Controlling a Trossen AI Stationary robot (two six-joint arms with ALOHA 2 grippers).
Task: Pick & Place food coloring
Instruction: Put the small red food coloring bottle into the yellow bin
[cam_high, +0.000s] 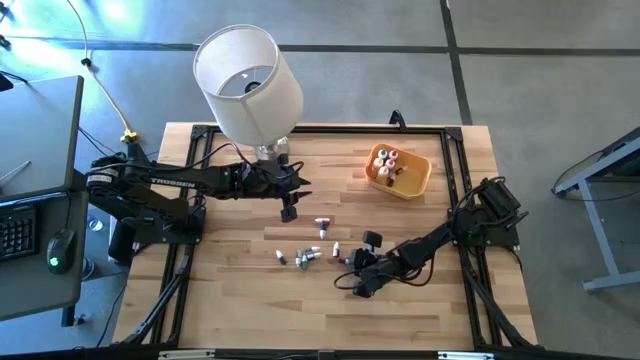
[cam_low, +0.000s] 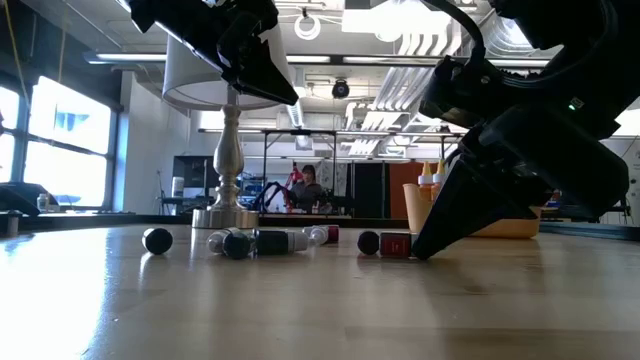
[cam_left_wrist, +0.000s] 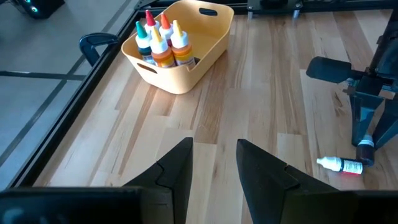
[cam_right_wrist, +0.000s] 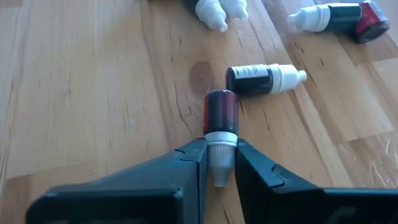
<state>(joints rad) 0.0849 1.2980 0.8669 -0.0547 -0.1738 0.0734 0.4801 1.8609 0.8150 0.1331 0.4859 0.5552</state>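
High view: small dropper bottles (cam_high: 305, 257) lie scattered mid-table; more stand in the orange bowl (cam_high: 412, 183). The right gripper (cam_high: 356, 272) is low among them, the left gripper (cam_high: 289, 207) above the table.

Left wrist view: its fingers (cam_left_wrist: 177, 168) are spread, empty.

Right wrist view: fingers (cam_right_wrist: 186, 163) clamp the white cap of a dark red bottle (cam_right_wrist: 220, 115) lying flat.
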